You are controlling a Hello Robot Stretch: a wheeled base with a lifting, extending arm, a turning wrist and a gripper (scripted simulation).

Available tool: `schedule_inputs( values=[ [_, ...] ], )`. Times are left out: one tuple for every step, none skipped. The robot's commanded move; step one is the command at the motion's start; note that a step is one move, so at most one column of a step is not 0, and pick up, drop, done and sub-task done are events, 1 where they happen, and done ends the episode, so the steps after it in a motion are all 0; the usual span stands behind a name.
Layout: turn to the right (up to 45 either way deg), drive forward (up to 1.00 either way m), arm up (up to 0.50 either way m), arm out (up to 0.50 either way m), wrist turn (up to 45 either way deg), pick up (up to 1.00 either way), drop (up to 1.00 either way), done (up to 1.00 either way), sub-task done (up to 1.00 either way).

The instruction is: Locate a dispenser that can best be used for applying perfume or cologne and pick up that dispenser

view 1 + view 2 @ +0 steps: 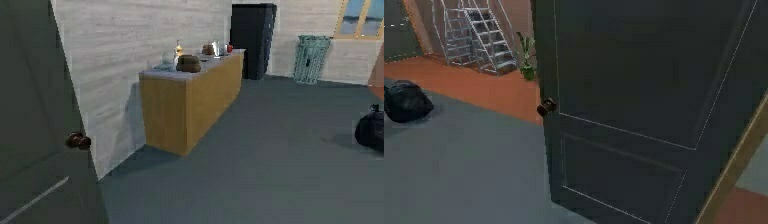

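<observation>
A wooden counter (190,100) stands along the pale brick wall in the forward view. On its top lie several small things: a brown rounded thing (188,63), a slim pale bottle-like thing (179,48), a light rounded thing (210,48) and a small red thing (229,47). I cannot tell from here which of them is a dispenser.
A dark grey door (40,120) with a round knob (78,141) takes up the forward view's left; a second door (654,100) fills the arm side view's right. A black fridge (252,38) and mesh bin (312,58) stand beyond the counter. A black bag (404,102), metal ladders (474,35) and a plant (527,55) lie out to the side.
</observation>
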Motion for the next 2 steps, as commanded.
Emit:
schedule_inputs(
  values=[
    [0.0,1.0,0.0,0.0,0.0,0.0,0.0,0.0,0.0],
    [0.0,0.3,0.0,0.0,0.0,0.0,0.0,0.0,0.0]
  ],
)
